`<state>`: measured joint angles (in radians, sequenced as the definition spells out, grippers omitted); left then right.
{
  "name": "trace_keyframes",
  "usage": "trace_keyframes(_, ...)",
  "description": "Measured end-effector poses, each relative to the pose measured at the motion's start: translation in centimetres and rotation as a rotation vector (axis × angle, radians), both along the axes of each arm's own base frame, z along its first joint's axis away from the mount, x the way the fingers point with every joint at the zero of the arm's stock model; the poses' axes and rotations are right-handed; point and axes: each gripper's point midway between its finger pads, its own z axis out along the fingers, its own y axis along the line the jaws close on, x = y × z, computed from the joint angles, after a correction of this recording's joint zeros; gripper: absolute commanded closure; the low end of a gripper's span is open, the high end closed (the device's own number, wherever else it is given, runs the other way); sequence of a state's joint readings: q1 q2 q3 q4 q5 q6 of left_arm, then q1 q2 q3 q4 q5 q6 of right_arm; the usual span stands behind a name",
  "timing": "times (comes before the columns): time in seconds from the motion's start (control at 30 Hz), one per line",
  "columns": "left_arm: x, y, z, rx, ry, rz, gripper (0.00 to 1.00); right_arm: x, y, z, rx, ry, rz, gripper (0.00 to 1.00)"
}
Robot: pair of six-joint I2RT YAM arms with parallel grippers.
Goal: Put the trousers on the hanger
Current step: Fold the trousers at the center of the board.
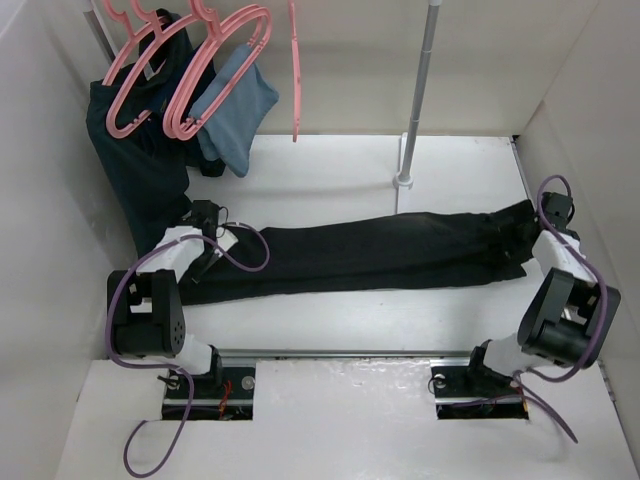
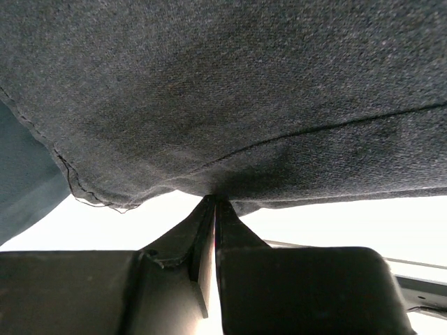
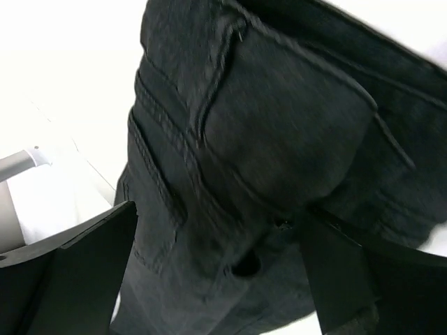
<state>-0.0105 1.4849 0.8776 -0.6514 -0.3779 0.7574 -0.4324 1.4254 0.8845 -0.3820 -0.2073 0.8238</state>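
The black trousers (image 1: 380, 255) lie stretched across the table from left to right. My left gripper (image 1: 212, 255) is shut on the edge of the trouser leg end; in the left wrist view its jaws (image 2: 214, 201) pinch the fabric (image 2: 230, 98). My right gripper (image 1: 543, 225) is open over the waist end. In the right wrist view its fingers (image 3: 91, 244) stand wide apart on either side of the waistband and back pocket (image 3: 279, 132). Several pink hangers (image 1: 215, 70) hang at the back left; one (image 1: 294, 70) hangs bare, seen edge-on.
A dark teal-navy garment (image 1: 140, 160) and a smaller light blue garment (image 1: 235, 110) hang from the pink hangers at the back left. A grey upright pole (image 1: 418, 100) stands on the table behind the trousers. White walls enclose the table on three sides.
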Motion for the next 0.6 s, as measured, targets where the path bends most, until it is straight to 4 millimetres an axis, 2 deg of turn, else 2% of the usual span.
trace_keyframes(0.03, 0.0, 0.0, 0.0, 0.0, 0.0, 0.001, 1.0, 0.4, -0.1, -0.3, 0.006, 0.007, 0.008, 0.05)
trace_keyframes(0.07, 0.0, 0.0, 0.0, -0.001, -0.001, 0.002, 1.0, 0.8, -0.2, -0.5, 0.01, 0.011, 0.015, 0.39)
trace_keyframes(0.1, 0.1, 0.0, 0.0, -0.003, -0.002, 0.002, 1.0, 1.0, -0.2, -0.8, 0.006, 0.014, 0.029, 0.62)
trace_keyframes(0.13, 0.2, 0.0, 0.1, -0.008, -0.004, 0.003, 1.0, 1.2, -0.3, -1.0, 0.003, 0.015, 0.034, 0.93)
trace_keyframes(0.17, 0.3, 0.0, 0.2, -0.014, -0.009, 0.007, 1.0, 1.3, -0.4, -1.1, -0.002, 0.015, 0.042, 1.0)
trace_keyframes(0.27, 1.7, -0.4, 1.1, -0.055, -0.054, 0.028, 1.0, 1.9, -0.7, -0.6, -0.028, 0.011, 0.073, 1.0)
trace_keyframes(0.33, 3.5, -0.7, 2.6, -0.091, -0.12, 0.045, 1.0, 3.2, -0.9, 1.2, -0.075, -0.012, 0.128, 1.0)
trace_keyframes(0.4, 5.4, -1.0, 4.2, -0.126, -0.195, 0.057, 1.0, 5.5, -1.2, 4.4, -0.168, -0.081, 0.207, 1.0)
trace_keyframes(0.5, 8.8, -1.0, 8.0, -0.145, -0.344, 0.066, 1.0, 8.2, -0.7, 10.1, -0.348, -0.228, 0.326, 1.0)
trace_keyframes(0.6, 10.5, -0.4, 10.9, -0.14, -0.462, 0.08, 1.0, 7.5, 0.5, 14.8, -0.499, -0.377, 0.397, 1.0)
